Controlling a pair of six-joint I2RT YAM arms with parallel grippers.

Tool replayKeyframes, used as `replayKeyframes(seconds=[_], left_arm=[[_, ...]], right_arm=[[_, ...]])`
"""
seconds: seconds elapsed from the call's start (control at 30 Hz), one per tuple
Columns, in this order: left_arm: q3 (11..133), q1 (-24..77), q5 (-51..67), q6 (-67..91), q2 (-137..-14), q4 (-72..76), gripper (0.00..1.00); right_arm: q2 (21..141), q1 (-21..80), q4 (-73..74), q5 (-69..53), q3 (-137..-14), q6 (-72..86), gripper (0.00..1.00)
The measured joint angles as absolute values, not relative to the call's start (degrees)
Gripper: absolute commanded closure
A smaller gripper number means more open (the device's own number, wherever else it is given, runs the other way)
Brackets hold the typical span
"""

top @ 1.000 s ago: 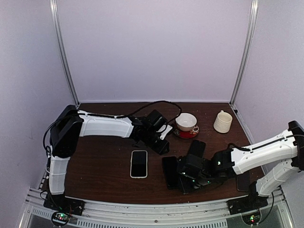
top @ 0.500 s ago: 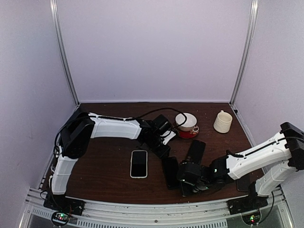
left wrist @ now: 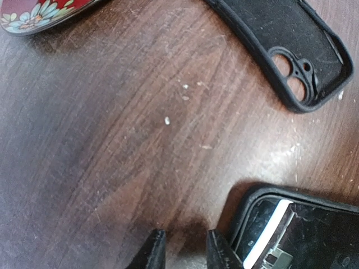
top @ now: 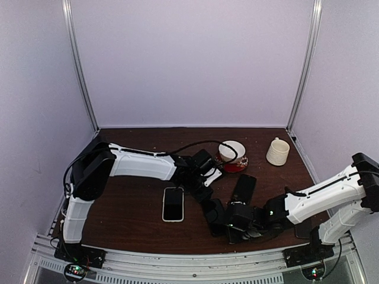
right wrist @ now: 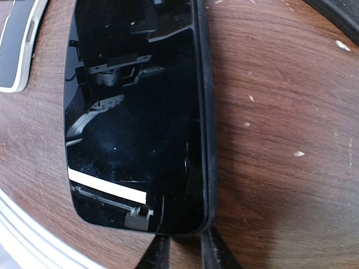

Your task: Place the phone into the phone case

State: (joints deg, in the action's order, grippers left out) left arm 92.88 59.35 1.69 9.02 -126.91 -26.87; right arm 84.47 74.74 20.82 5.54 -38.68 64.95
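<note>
Dark wood tabletop (top: 130, 201) carries a white-edged phone (top: 173, 204), a black-cased phone (top: 212, 212) beside it, an empty black phone case (top: 243, 188), a floral saucer (top: 237, 168) under a cup (top: 232, 151), and a cream mug (top: 277, 151).

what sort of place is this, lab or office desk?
Most likely a lab robot cell: plain walls framed by aluminium posts, left arm and right arm mounted on a metal rail, and a phone, empty case and mug staged on the table.
</note>
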Motion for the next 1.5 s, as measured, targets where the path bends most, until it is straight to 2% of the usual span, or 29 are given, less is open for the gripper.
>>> replayKeyframes(seconds=[0.17, 0.3, 0.53, 0.83, 1.03, 1.2, 1.5], left_arm=[[92.9, 60.5, -1.5, 7.3, -125.6, -29.2, 0.54], [93.6, 60.9, -2.6, 6.1, -124.4, -31.6, 0.52], [89.6, 60.3, -3.7, 7.5, -117.6, -32.5, 0.52], [78.8, 58.5, -2.8, 12.9, -108.0, -31.7, 0.51], [78.0, 58.2, -2.8, 13.8, -107.9, -31.4, 0.51], [78.0, 58.2, -2.8, 13.9, -107.9, -31.4, 0.51], [78.0, 58.2, -2.7, 13.8, -107.9, -31.4, 0.52]], right_arm=[[82.8, 74.5, 23.4, 4.0, -38.6, 64.2, 0.55], [79.7, 74.2, 26.9, 0.4, -39.2, 61.9, 0.53], [76.0, 74.2, 30.1, 0.2, -46.0, 54.3, 0.68], [91.2, 74.3, 28.5, 2.3, -55.1, 51.7, 0.76], [94.7, 74.5, 27.3, 3.7, -53.5, 54.2, 0.96], [95.9, 74.7, 25.9, 4.8, -53.4, 56.7, 0.97], [100.2, 76.5, 34.4, 8.1, -59.1, 56.9, 0.96]])
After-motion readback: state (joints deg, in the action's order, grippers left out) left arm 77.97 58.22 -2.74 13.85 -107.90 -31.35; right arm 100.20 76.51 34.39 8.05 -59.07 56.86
